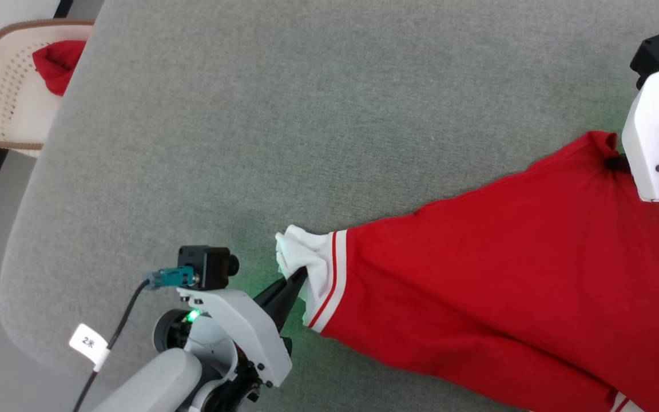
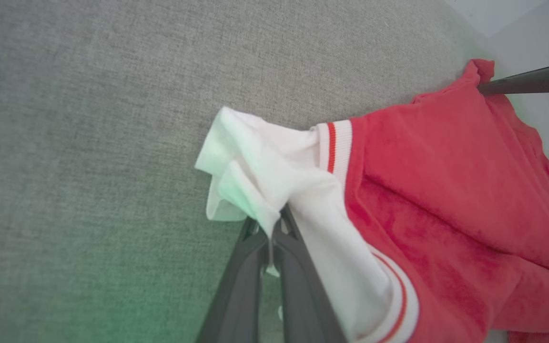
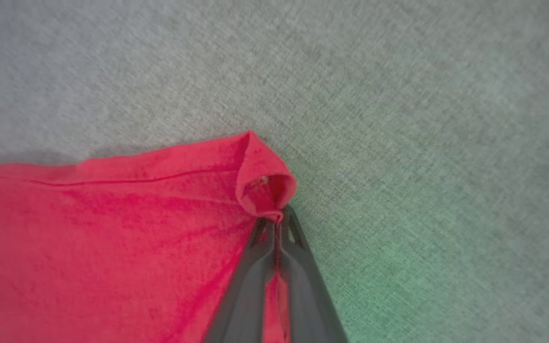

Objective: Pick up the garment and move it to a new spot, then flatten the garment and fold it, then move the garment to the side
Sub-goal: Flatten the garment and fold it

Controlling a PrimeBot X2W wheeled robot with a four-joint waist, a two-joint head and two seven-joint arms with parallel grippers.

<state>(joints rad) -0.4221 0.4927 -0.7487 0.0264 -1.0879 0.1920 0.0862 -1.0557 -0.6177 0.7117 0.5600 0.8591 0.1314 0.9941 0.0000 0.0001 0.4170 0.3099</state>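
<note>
Your left pincer [image 1: 298,277] is clamped on the shirt's [image 1: 478,286] white sleeve and your right pincer [image 1: 615,163] on a red corner. The shirt lies stretched between them on the grey pad [image 1: 306,114]. You seem to be mid-flattening; folding and setting aside are left. The cable tag [image 1: 89,342] behind the left pincer seems to read "2米".

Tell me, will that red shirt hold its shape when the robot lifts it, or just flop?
Probably flop: the garment bunches into soft folds where the left gripper pinches its white sleeve. It would likely sag between grips, since it creases toward the right gripper at a curled corner. It seems light: two thin pinches hold it.
</note>
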